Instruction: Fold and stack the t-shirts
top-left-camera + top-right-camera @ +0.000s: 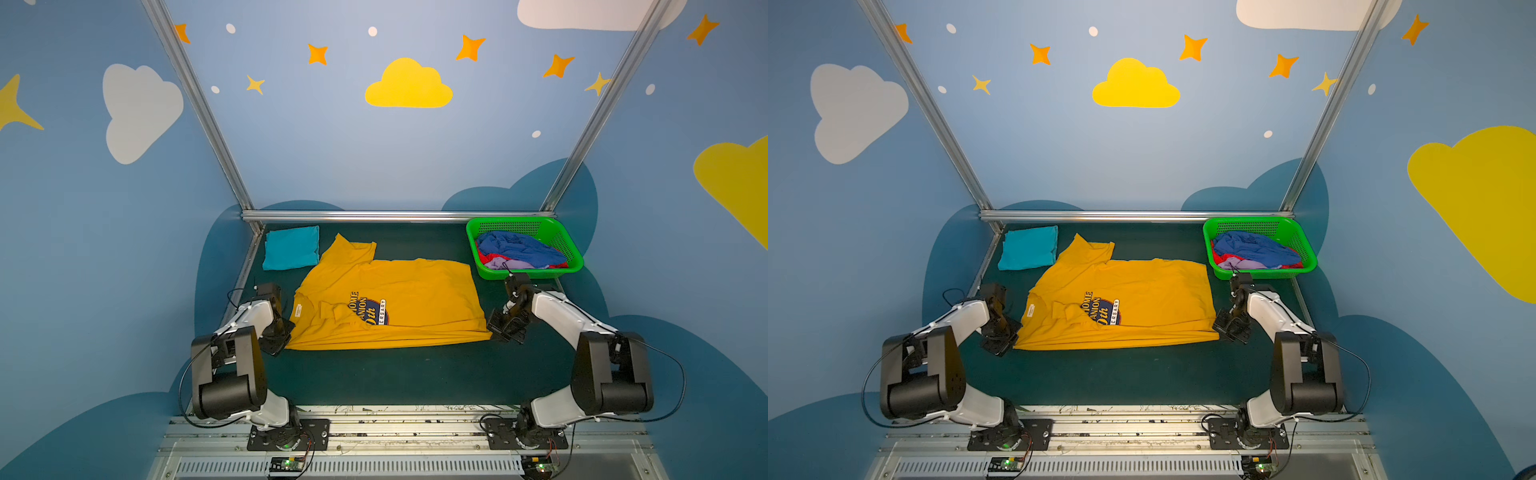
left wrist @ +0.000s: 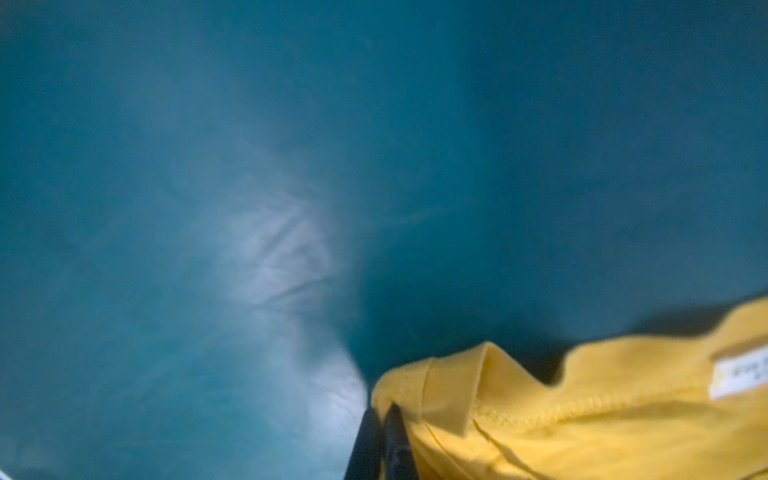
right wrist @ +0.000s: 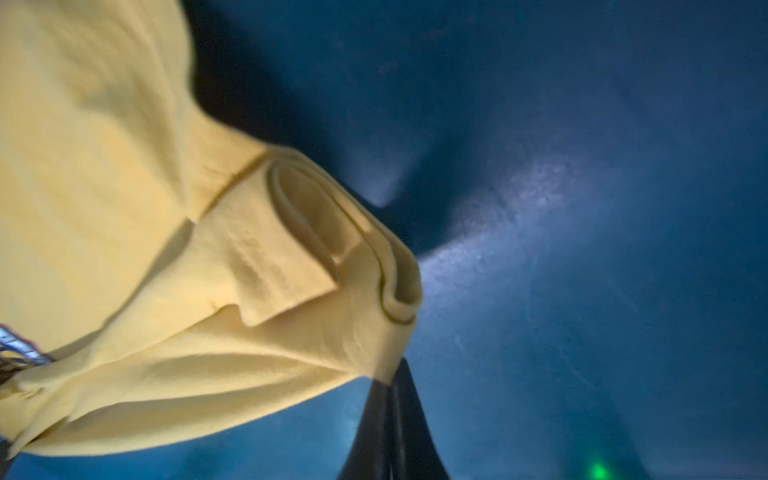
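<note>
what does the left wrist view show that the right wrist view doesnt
Only the left wrist view: the white neck label and a stitched seam beside it, with the left gripper shut on a fabric edge nearby. Only the right wrist view: a rolled corner of layered fabric, a small green light, and the right gripper shut just below that corner. Both: the yellow t-shirt pinched over the dark teal table.

A mustard-yellow t-shirt (image 1: 415, 299) with navy print (image 1: 376, 316) is seen between the black left gripper (image 1: 287, 338) and right gripper (image 1: 492, 330). A teal t-shirt (image 1: 291, 248) is seen beyond the left; a blue t-shirt (image 1: 515, 246), red t-shirt (image 1: 485, 257) and lavender t-shirt (image 1: 503, 263) beyond the right, in a green perforated basket (image 1: 532, 273).
</note>
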### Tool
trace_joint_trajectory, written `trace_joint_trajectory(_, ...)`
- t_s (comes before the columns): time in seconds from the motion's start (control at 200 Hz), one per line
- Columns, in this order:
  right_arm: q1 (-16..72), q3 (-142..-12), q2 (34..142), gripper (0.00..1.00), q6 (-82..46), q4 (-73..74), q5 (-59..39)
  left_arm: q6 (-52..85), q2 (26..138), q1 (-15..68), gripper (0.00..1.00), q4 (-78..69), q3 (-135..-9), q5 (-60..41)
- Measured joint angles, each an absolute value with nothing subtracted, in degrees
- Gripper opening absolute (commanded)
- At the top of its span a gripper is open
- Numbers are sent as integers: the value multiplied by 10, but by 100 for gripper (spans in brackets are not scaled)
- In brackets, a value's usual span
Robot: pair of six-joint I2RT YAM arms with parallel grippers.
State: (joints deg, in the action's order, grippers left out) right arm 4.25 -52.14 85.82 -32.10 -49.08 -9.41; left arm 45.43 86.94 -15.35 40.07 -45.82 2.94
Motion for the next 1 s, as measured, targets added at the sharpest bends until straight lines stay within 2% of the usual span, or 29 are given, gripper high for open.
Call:
trace_joint_trajectory(0.426, 109, -414, 769, 0, -363, -493, -100, 459, 795, -139, 5, 367, -383, 23)
trace_joint_trajectory(0.466, 109, -399, 754, 26, -371, -495, -99, 461, 793, -139, 9, 366, -382, 24)
trace_joint_trajectory(0.486, 109, -392, 748, 35, -373, -496, -97, 463, 793, -138, 16, 367, -382, 25)
trace_joint_trajectory(0.491, 109, -390, 745, 41, -376, -496, -96, 463, 793, -138, 17, 367, -382, 25)
trace_joint_trajectory(0.526, 108, -378, 732, 54, -384, -501, -93, 467, 793, -138, 30, 369, -382, 28)
trace_joint_trajectory(0.561, 107, -369, 720, 60, -388, -505, -88, 471, 792, -137, 40, 375, -382, 33)
trace_joint_trajectory(0.621, 101, -361, 698, 65, -395, -518, -79, 481, 788, -137, 53, 393, -382, 45)
trace_joint_trajectory(0.696, 93, -366, 673, 66, -401, -528, -69, 491, 770, -124, 61, 421, -385, 64)
trace_joint_trajectory(0.751, 87, -381, 657, 62, -401, -541, -59, 499, 748, -99, 61, 447, -396, 85)
trace_joint_trajectory(0.791, 86, -399, 649, 53, -399, -548, -51, 503, 726, -73, 58, 463, -413, 99)
trace_joint_trajectory(0.821, 85, -416, 644, 40, -396, -551, -47, 505, 712, -55, 52, 471, -426, 108)
trace_joint_trajectory(0.877, 92, -447, 640, 6, -385, -550, -40, 511, 689, -18, 42, 478, -455, 125)
trace_joint_trajectory(0.892, 98, -458, 640, 0, -385, -548, -39, 513, 684, -7, 40, 479, -463, 130)
trace_joint_trajectory(0.997, 168, -519, 652, 0, -373, -535, -27, 517, 681, 58, 36, 475, -501, 145)
